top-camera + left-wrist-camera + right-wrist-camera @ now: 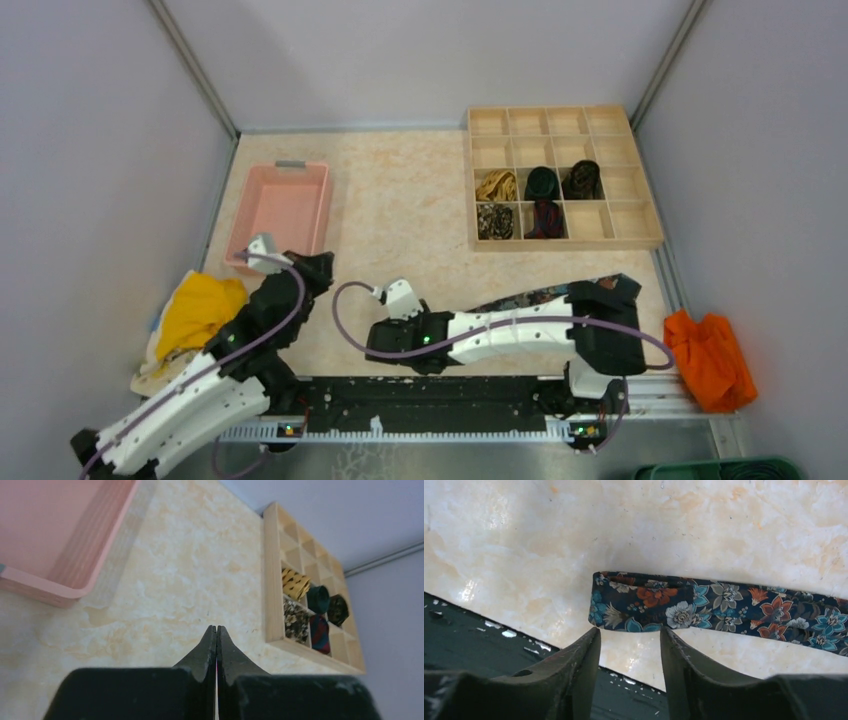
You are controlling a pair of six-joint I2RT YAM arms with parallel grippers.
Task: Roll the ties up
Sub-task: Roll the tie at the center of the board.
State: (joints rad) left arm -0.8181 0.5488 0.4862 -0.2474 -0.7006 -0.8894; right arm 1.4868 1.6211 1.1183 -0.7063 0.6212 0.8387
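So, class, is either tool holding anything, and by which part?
Nothing is held. The left tool is shut on nothing; the right tool is open near the floral tie at its folded end.

Between the pink bin (285,210) and the wooden compartment tray (565,243) the surface (400,200) lies bare, a wide lane. Near the front edge the right arm (510,330) stretches leftward across it, above a floral tie (724,602) lying flat. A yellow cloth (195,310) and an orange cloth (710,355) crowd the near left and right sides.

Stretched flat at near right, left end folded over: dark navy floral fabric necktie (724,605). Coiled at far right: five rolled fabric ties (542,182).
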